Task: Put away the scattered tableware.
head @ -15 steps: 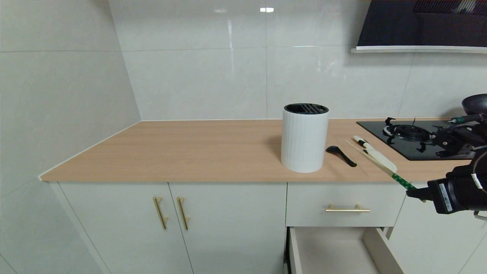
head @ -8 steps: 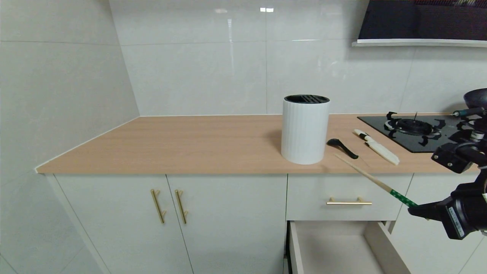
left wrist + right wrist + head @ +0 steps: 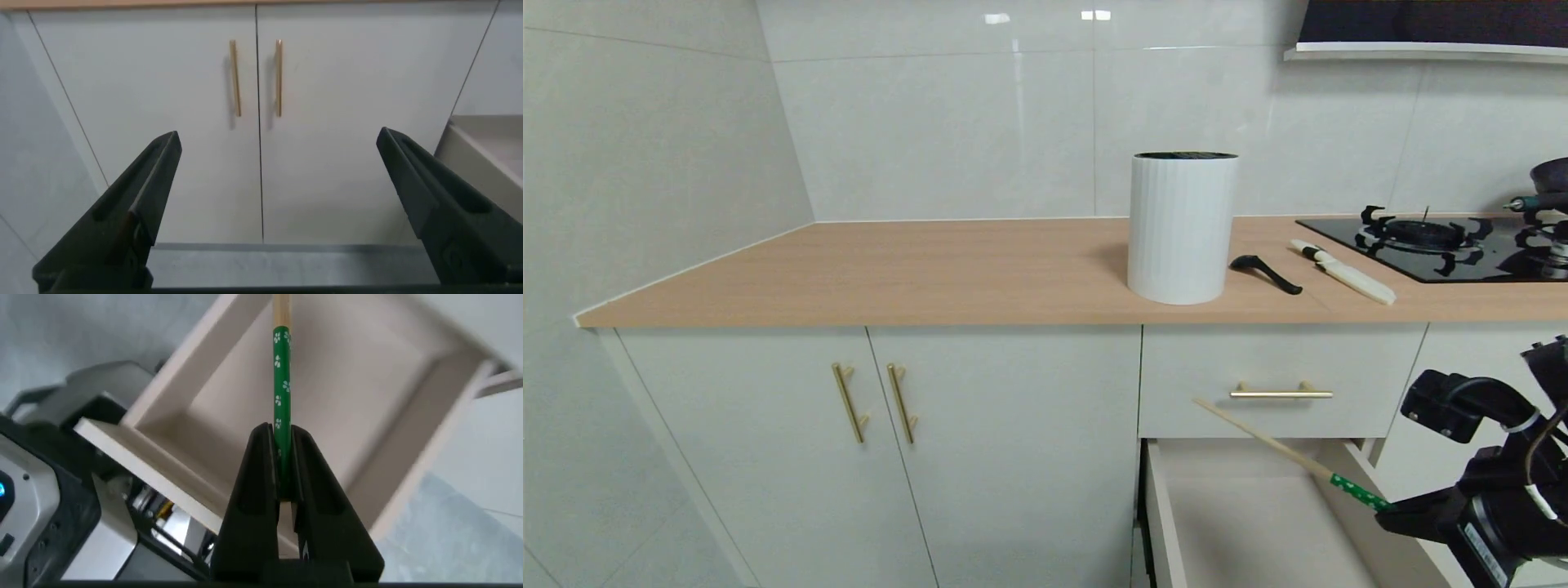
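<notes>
Wood table (image 3: 931, 269) against a white tiled wall (image 3: 972, 122), with an open drawer (image 3: 1168, 523) below. The right claw (image 3: 1392, 510) clamps a chopstick (image 3: 1274, 444) by its green, white-dotted end, the pale shaft angled over the drawer. The left claw (image 3: 278, 143) is spread wide.

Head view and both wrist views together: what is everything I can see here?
counter: one, wood-coloured, against tiled wall.
holder: one, white, upright on counter.
spoon: one, black, on counter right of holder.
knife: one, cream, on counter right of spoon.
hob: one, black, counter's right end.
cabinet doors: two, white, under counter.
closed drawer: one, white, under counter.
open drawer: one, white, below closed drawer.
chopstick: one seen, wood with green end, above open drawer.
left claw: one, black, open, facing cabinet doors.
right claw: one, black, shut on chopstick.
</notes>
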Controlling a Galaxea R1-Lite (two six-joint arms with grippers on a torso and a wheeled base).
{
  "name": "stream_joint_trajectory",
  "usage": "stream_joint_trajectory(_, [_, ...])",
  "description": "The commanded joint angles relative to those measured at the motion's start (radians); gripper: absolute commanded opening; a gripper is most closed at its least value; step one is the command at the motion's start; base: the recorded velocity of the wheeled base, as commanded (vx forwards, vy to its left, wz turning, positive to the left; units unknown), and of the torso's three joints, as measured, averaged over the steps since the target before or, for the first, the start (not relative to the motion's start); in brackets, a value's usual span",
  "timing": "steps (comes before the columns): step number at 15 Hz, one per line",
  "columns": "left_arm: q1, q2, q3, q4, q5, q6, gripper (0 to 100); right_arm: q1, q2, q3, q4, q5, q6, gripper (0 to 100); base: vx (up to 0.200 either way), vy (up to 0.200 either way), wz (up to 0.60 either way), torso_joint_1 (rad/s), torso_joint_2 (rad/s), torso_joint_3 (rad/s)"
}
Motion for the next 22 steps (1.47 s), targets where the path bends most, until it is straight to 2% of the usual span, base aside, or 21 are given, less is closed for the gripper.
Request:
stream_joint_trajectory(1, [0.001, 0.0, 0.0, 0.0, 0.0, -0.001, 100, 0.02, 0.049, 0.007, 0.0, 0.0, 0.0, 0, 0.0, 0.0, 0.0, -0.149, 0.46, 0.295])
stream_joint_trajectory(6, [0.001, 0.0, 0.0, 0.0, 0.0, -0.001, 100, 0.023, 0.117, 0.007, -0.004, 0.0, 0.001, 0, 0.0, 0.0, 0.0, -0.114, 0.43, 0.289])
stream_joint_trajectory(10, [0.001, 0.0, 0.0, 0.0, 0.0, -0.001, 100, 0.022, 0.16, 0.006, -0.011, 0.0, 0.001, 0, 0.0, 0.0, 0.0, 0.008, 0.02, -0.002])
stream_joint_trajectory(13, [0.001, 0.0, 0.0, 0.0, 0.0, -0.001, 100, 0.01, 0.27, -0.002, -0.064, -0.004, 0.029, 0, 0.0, 0.0, 0.0, -0.054, 0.07, 0.068])
stream_joint_trajectory(14, [0.001, 0.0, 0.0, 0.0, 0.0, 0.001, 100, 0.0, 0.321, -0.002, -0.089, -0.014, 0.047, 0, 0.0, 0.0, 0.0, -0.066, 0.11, 0.051])
stream_joint_trajectory(16, [0.001, 0.0, 0.0, 0.0, 0.0, -0.001, 100, -0.001, 0.453, -0.02, -0.126, -0.101, 0.07, 0, 0.0, 0.0, 0.0, -0.018, 0.04, 0.021])
stream_joint_trajectory(20, [0.001, 0.0, 0.0, 0.0, 0.0, 0.001, 100, 0.0, 0.621, -0.103, -0.129, -0.112, 0.165, 0, 0.0, 0.0, 0.0, 0.0, 0.0, 0.0])
stream_joint_trajectory(22, [0.001, 0.0, 0.0, 0.0, 0.0, -0.001, 100, 0.023, 0.694, -0.185, -0.127, -0.113, 0.343, 0, 0.0, 0.0, 0.0, 0.0, 0.0, 0.0])
